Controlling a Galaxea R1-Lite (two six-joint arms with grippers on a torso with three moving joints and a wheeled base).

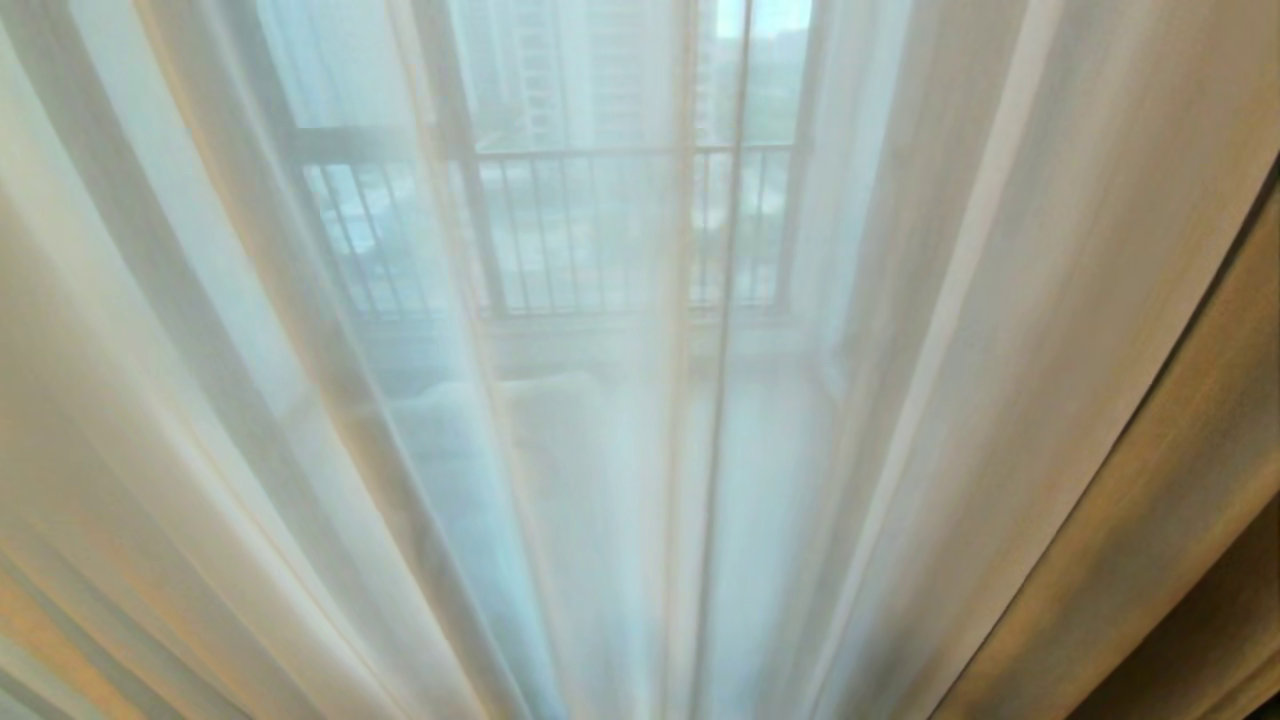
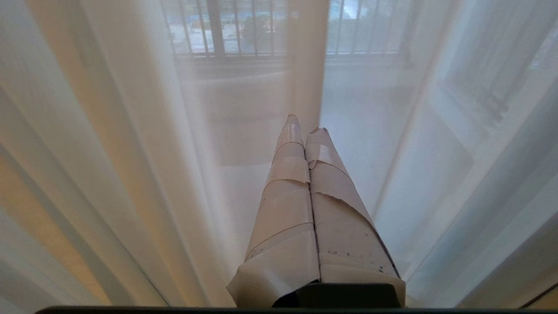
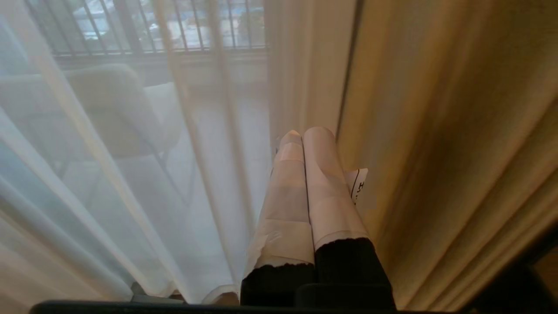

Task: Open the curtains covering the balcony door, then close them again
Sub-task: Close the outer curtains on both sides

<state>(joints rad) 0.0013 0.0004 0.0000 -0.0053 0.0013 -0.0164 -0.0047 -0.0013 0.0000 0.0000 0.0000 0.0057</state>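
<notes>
Sheers (image 1: 560, 500) close ahead, soft, light, slippery; grasp bunched pleat edge (beige drape (image 3: 436, 131) heavier). Left hand (image 2: 305, 129), right hand (image 3: 307, 133) closed, empty.

The left gripper (image 2: 305, 129) and right gripper (image 3: 307, 131) both have taped fingers (image 2: 287, 196) pressed together, holding nothing.

The sheers (image 1: 560, 450) are thin, see-through white cloth, smooth and matt, hanging in soft pleats. Right of them, the drape (image 1: 1180, 480) is thick opaque beige cloth with a dull, finely woven look. The left end effector (image 2: 305, 131) is wrapped in pale, glossy, wrinkled tape; the right end effector (image 3: 307, 133) in smoother pale tape over matt black plastic.
</notes>
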